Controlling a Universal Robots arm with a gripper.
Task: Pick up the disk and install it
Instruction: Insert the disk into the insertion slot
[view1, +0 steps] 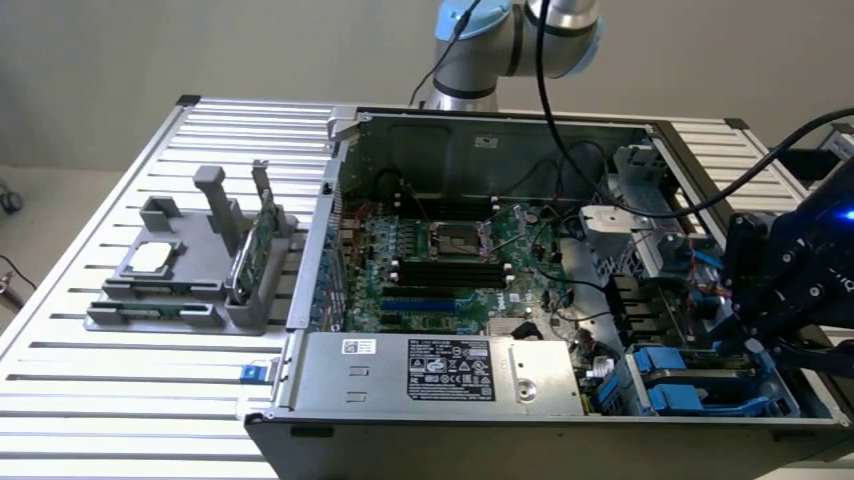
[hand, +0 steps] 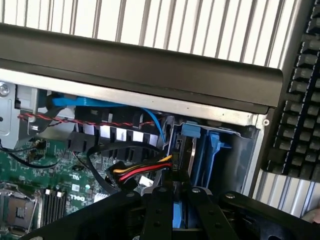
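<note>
The disk (hand: 184, 152) shows edge-on in the wrist view as a thin dark slab with blue carrier plastic at its far end and a blue strip between my fingers. My gripper (hand: 178, 200) is shut on it, black fingers (hand: 159, 212) pressing both sides. The disk stands upright, its far end inside the drive bay (hand: 216, 150) with blue rails at the case's corner. In the exterior view my gripper (view1: 777, 318) hangs over the blue drive bays (view1: 674, 385) at the case's front right; the disk is hidden behind it there.
The open computer case (view1: 441, 375) lies on a slatted table (view1: 134, 400). A motherboard (view1: 447, 260), a power supply and loose cables (hand: 142, 172) lie close to the bay. A grey holder (view1: 174, 290) with a chip and a green card stands at the exterior view's left. A keyboard (hand: 300, 100) lies beside the case.
</note>
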